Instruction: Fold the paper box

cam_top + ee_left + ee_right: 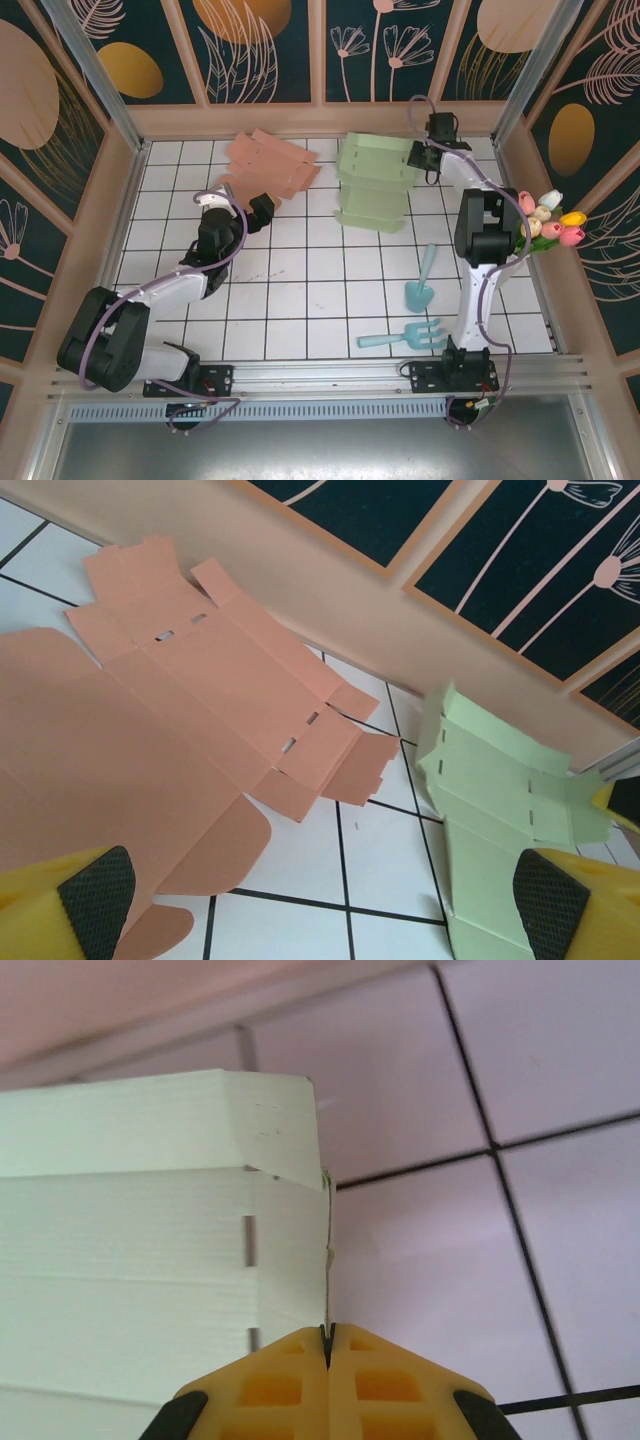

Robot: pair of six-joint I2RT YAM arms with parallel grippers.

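Right gripper: jaws pinched together on a thin side flap of the green paper box. The flap's edge runs straight into the seam between them.

Box lies just in front of the back wall, toward its right end, partly raised, with creased and slotted panels.

Judgement: light, thin card, stiff only between the score lines. It would likely buckle or tear if pulled off-crease, and the smooth surface may slide out of a pinch. Best hold is a flap edge close to a score, bending along it.

Left gripper: jaws wide apart, holding nothing, well above the flat pink blank, further left along the back wall.
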